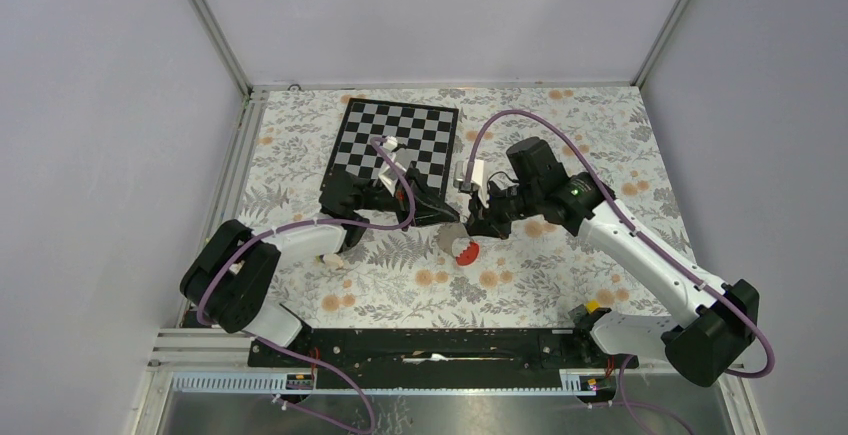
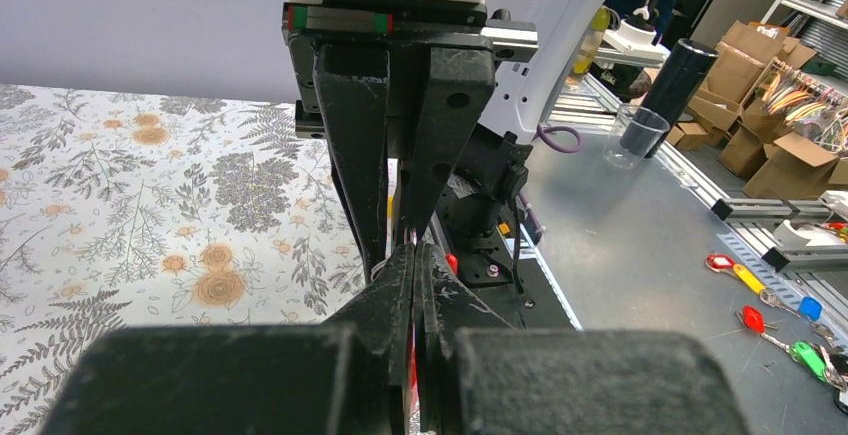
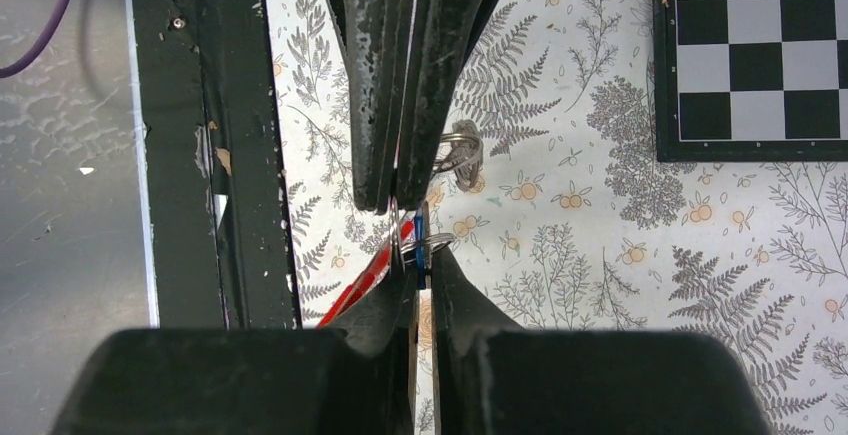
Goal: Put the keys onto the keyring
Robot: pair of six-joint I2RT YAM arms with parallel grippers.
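The keyring [image 1: 462, 248], a red and grey strap loop, hangs over the floral table between the two gripper tips. My left gripper [image 1: 445, 218] is shut on it; a red sliver of strap [image 2: 413, 355] shows between its fingers. My right gripper [image 1: 478, 223] meets the left one tip to tip. In the right wrist view my right gripper [image 3: 418, 260] is shut on the key's blue tag [image 3: 417, 227], with the red strap [image 3: 365, 275] to its left. A metal ring [image 3: 458, 150] sticks out beside the left gripper's fingers [image 3: 375, 105]. The dark key itself is hidden.
A chessboard [image 1: 395, 145] lies at the back, behind the left arm, and shows in the right wrist view [image 3: 760, 45]. A small pale object [image 1: 330, 260] lies under the left forearm. The black base rail [image 1: 430, 347] runs along the near edge.
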